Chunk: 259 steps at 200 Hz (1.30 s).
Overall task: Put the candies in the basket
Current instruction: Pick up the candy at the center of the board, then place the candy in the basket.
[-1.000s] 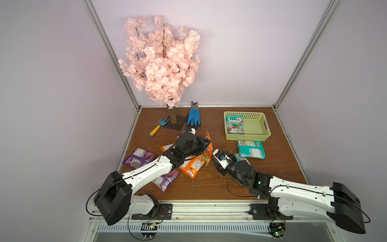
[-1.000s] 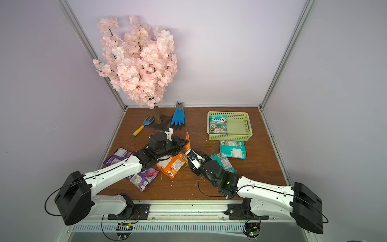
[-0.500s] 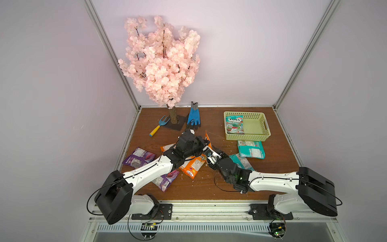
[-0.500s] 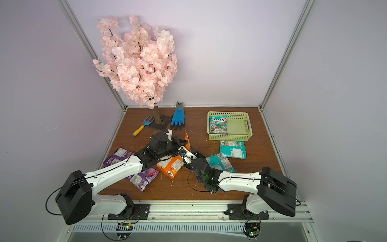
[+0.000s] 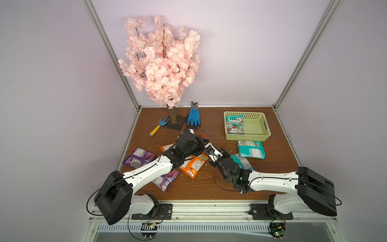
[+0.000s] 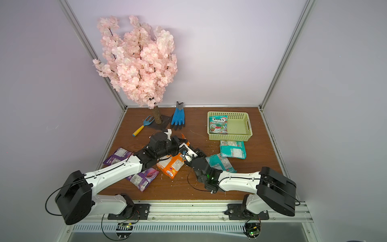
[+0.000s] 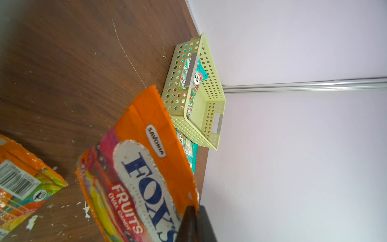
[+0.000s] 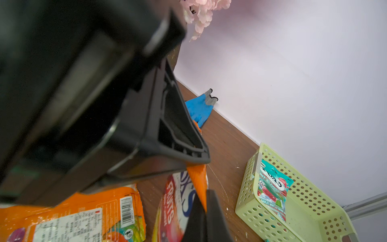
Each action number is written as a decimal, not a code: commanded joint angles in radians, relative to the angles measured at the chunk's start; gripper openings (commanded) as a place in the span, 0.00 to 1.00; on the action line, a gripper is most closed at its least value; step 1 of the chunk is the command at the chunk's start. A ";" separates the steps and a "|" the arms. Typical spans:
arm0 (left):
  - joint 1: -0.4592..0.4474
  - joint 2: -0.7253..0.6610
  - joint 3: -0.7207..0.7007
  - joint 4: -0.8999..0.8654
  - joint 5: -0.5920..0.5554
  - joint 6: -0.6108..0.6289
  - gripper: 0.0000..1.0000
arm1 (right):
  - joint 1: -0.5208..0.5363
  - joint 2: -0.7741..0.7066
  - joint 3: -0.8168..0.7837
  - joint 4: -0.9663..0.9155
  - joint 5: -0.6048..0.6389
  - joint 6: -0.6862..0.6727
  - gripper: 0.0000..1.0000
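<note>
At mid-table an orange candy packet stands lifted between both grippers. My left gripper pinches one edge, jaws close together. My right gripper is shut on the packet's other edge, close against the left one. The basket sits at the back right with one teal packet inside. On the table lie another orange packet, two purple ones and two teal ones.
A pink blossom tree stands at the back left, with a blue glove and a small hand fork beside its base. White crumbs are scattered over the wooden table. The two arms cross close together.
My right gripper has moved in towards the left gripper and closed on the orange packet. The left arm has stayed almost still with the packet.
</note>
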 commanded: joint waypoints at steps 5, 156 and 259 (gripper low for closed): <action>0.058 -0.064 0.030 -0.026 -0.040 0.132 0.50 | -0.068 -0.109 0.021 -0.078 -0.105 0.072 0.00; 0.113 -0.170 -0.126 0.059 -0.226 1.112 1.00 | -0.750 -0.115 0.361 -0.385 -0.724 -0.122 0.00; 0.112 -0.151 -0.115 0.048 -0.196 1.079 1.00 | -1.034 0.134 0.420 -0.267 -0.954 -0.154 0.00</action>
